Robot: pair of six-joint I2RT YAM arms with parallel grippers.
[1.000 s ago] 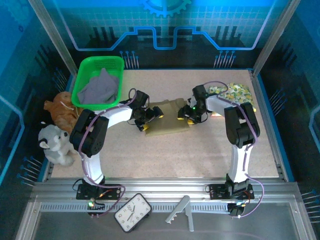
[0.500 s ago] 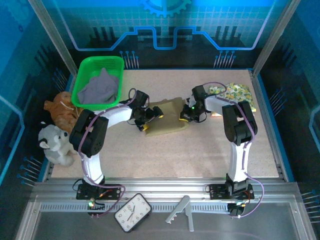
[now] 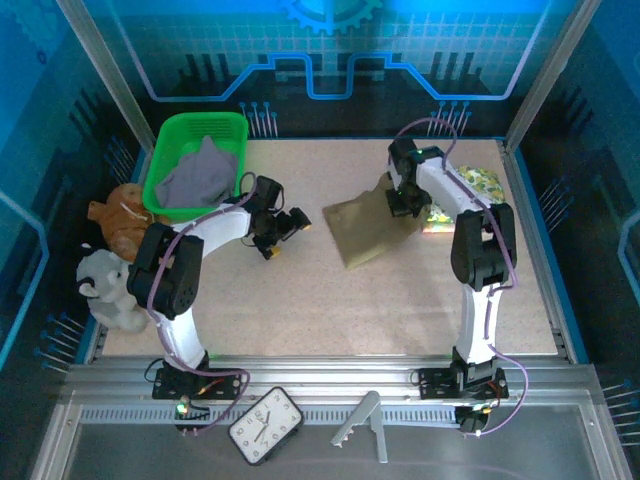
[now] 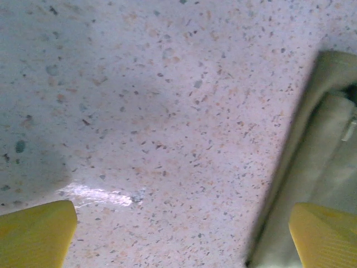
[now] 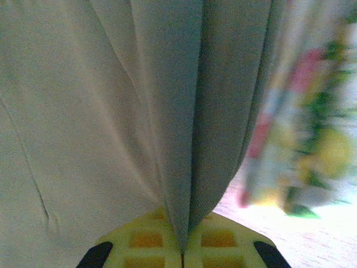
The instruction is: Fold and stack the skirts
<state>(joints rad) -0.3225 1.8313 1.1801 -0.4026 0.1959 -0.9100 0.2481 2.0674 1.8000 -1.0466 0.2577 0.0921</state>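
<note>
Right gripper (image 5: 183, 249) clamped shut on a fold of the olive-khaki skirt (image 3: 362, 232); rest of cloth trails onto table (image 3: 300, 300), beside floral skirt (image 3: 470, 188). Left gripper (image 3: 279, 231) jaws wide apart, empty, near olive skirt's left edge

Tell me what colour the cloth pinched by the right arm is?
Plain olive-khaki; the right wrist view shows the skirt best.

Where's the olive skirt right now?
In the top view the olive skirt lies mid-table, right of centre, one edge pinched in the jaws of the right gripper, near the floral skirt.
</note>
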